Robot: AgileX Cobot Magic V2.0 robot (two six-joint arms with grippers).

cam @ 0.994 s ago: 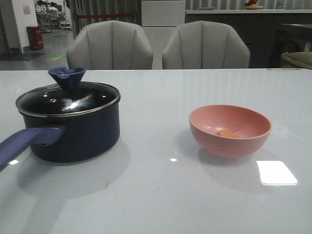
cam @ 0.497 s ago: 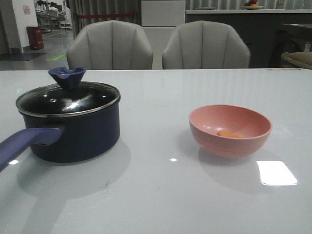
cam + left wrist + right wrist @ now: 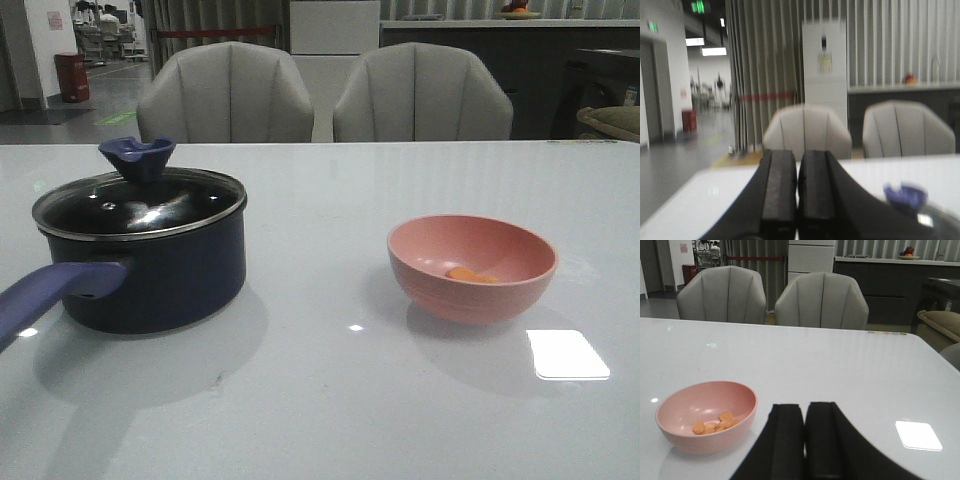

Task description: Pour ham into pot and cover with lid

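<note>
Lid [image 3: 140, 203] sits on pot [image 3: 150, 265], left side of bench [image 3: 330, 400]. Ham [image 3: 715, 424] lies in bowl [image 3: 472, 267], right side. Left end effector [image 3: 797, 192] and right end effector [image 3: 805, 440]: fingers pressed together, empty.

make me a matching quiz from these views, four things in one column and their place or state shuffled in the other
Things:
1. lid
2. ham
3. left tool
4. pot handle

Place or state:
A. lying in the pink bowl
B. shut, holding nothing
C. resting on the pot
D. pointing toward the camera, off the picture's left edge in the front view

Pairs: 1-C, 2-A, 3-B, 4-D
</note>
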